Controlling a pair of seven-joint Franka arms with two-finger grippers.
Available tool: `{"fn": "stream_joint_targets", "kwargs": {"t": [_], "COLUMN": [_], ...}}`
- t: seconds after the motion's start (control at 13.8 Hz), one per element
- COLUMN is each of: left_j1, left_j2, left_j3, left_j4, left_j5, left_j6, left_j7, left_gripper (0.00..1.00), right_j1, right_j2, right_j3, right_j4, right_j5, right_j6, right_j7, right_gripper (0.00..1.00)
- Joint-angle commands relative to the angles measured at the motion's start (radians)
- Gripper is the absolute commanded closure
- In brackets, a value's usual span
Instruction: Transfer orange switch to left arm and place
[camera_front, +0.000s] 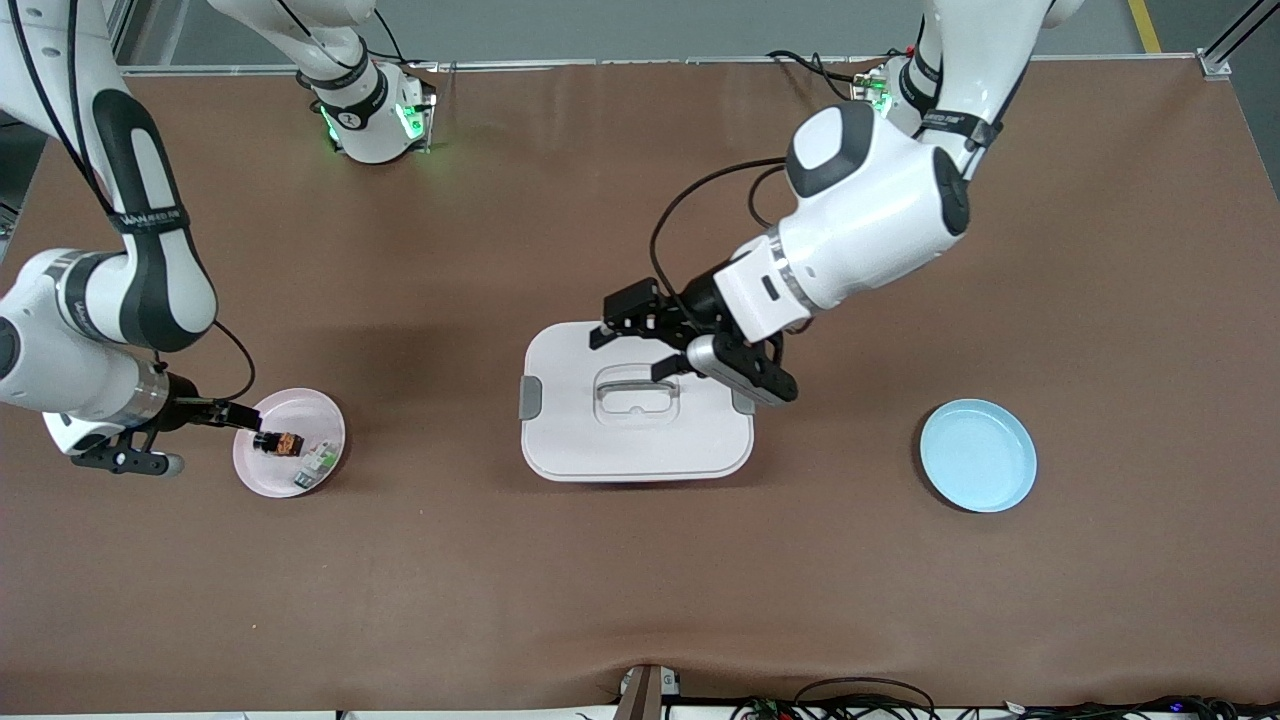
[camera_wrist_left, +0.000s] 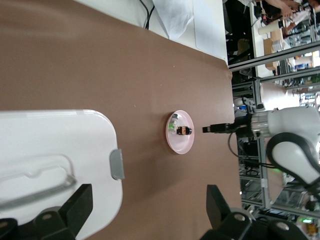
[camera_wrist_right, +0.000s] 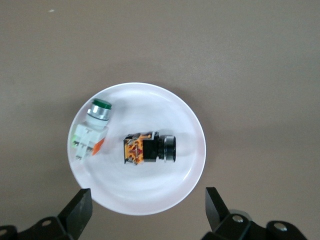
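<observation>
- Arms run out of the front view at its top edge — only the lower links and wrists show.
- Two round plates: a glossy pink plate (camera_front: 262, 468) near the table's edge at the right arm's end, and a pale blue plate (camera_front: 978, 455) toward the left arm's end.
- One orange switch (camera_wrist_right: 149, 148) — a black oblong with an orange middle — lies near the pink plate's centre, on its side.
- One green-and-white part (camera_wrist_right: 90, 132) lies beside it, closer to the rim.
- One white box (camera_front: 636, 405) with rounded corners, grey side clips and a recessed handle sits mid-table.
- Right gripper (camera_front: 255, 420) is over the pink plate's rim, fingers apart, holding nothing.
- Left gripper (camera_front: 632, 352) is over the box, fingers spread wide, empty.
</observation>
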Motion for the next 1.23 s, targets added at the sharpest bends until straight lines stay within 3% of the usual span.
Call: {"fn": "stream_joint_targets", "kwargs": {"t": [0.0,0.22,0.51,0.94,1.16], "left_j1": [-0.018,-0.018,-0.013,0.091,0.122], "left_j2": [0.004,0.002,0.005,-0.003,-0.003], "left_j3": [0.000,-0.040,-0.040,-0.035,-0.032], "left_j4": [0.012,0.010,0.007,0.009,0.009], "left_j5": [-0.020,-0.081,-0.141,-0.104,-0.095], "left_j6": [0.024,-0.013,-0.155,-0.344,-0.352], "left_j7": [-0.103,-0.111,-0.110,-0.030,0.034], "left_gripper": [0.00,0.00,0.00,0.00,0.00], "right_j1": [-0.026,-0.024,-0.018,0.009,0.008], "right_j2": [0.040,0.067,0.116,0.142,0.146], "right_j3": [0.008,0.008,0.011,0.011,0.011], "right_j4": [-0.033,-0.036,-0.033,-0.025,-0.021], "right_j5": [0.002,0.002,0.007,0.039,0.037], "right_j6": [0.099,0.119,0.150,0.151,0.153], "right_j7": [0.005,0.016,0.045,0.048,0.046], "right_gripper": [0.00,0.00,0.00,0.00,0.00]}}
